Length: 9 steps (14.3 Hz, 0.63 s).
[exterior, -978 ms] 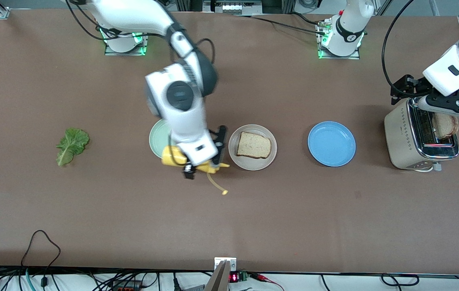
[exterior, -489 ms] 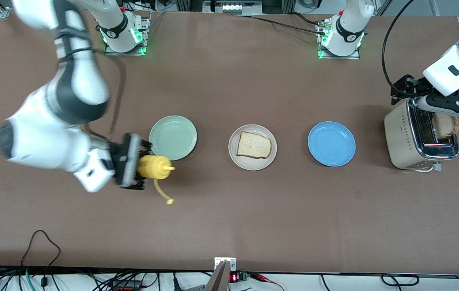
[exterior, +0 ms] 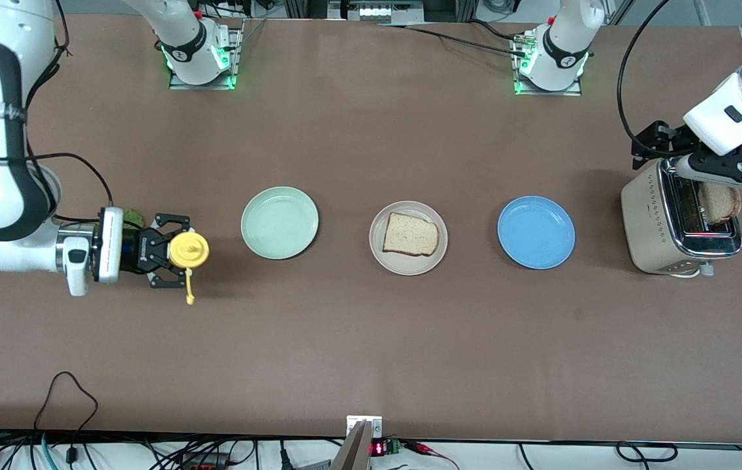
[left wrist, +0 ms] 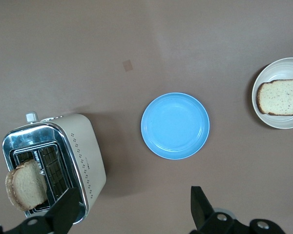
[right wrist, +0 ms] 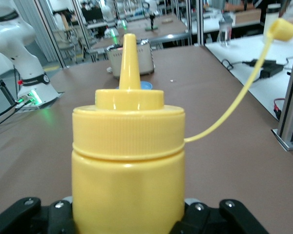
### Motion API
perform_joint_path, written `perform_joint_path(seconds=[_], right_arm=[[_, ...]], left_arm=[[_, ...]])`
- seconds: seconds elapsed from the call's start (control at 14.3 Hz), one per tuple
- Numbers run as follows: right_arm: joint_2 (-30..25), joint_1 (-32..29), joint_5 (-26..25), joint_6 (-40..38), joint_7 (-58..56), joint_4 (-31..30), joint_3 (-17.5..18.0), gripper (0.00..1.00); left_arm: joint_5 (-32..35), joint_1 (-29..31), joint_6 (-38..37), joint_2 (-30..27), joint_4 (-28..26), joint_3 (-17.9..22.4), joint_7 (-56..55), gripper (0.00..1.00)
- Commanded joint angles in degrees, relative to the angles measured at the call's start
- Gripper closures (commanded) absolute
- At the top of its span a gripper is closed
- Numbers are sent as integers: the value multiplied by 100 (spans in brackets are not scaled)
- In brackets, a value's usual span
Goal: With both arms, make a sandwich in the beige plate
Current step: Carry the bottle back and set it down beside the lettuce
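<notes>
Toward the right arm's end of the table, the right gripper [exterior: 172, 251] clamps an upright yellow plastic squeeze bottle [exterior: 189, 250] (cap dangling), clearing the round beige plate [exterior: 379, 256] with its tan bread slice [exterior: 410, 234]; the left gripper [exterior: 714, 171] hovers wide open over the silver toaster [exterior: 655, 228] to fetch its slice [exterior: 721, 203].

A yellow squeeze bottle [right wrist: 128, 165] filled the right wrist view, standing upright between the black fingers [right wrist: 19, 214] of the right gripper [right wrist: 129, 217], which were closed against its sides. Its ribbed cap carried a pointed nozzle [right wrist: 129, 53], uncovered. The small nozzle cap [right wrist: 282, 28] hung out to one side on a thin curved tether [right wrist: 234, 105]. Past the nozzle, well away from the hand, a toaster [right wrist: 139, 57] stood on the brown table [right wrist: 224, 161], with a sliver of blue plate [right wrist: 145, 86] before it.
</notes>
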Motion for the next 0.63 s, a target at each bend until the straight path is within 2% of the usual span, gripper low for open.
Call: perform_joint_path(seconds=[0.0,0.21,0.56], right_arm=[[-336,-368,476,-310,-1244,-1083,145,62],[-204,-684,503,-425,-2292,-1612,136,61],[674,-1054,714,-1189,-3620,-1648,145,61]], left_arm=[[-12,25,-9,48,92,-17,-15,0],[-20,34,-27,48,92,-8,-15,0],[-3,95,-18,48,84,45,29,0]])
